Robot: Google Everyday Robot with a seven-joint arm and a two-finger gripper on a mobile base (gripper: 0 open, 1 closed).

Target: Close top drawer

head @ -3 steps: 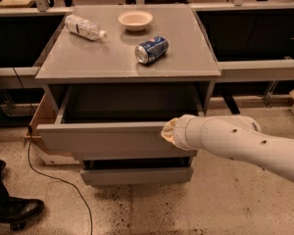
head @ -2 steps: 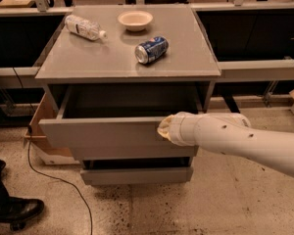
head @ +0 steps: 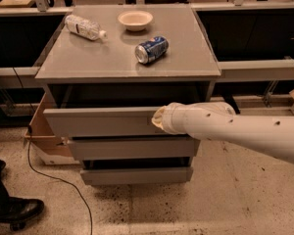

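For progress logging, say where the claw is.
Camera view: the claw is against the front of the top drawer, right of centre, below the soda can.

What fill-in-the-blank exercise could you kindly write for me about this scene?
1. The top drawer stands partly ____.
2. The pincer is at that drawer's ____ panel.
3. On the cabinet top, the blue can lies on its ____.
Missing words: open; front; side.
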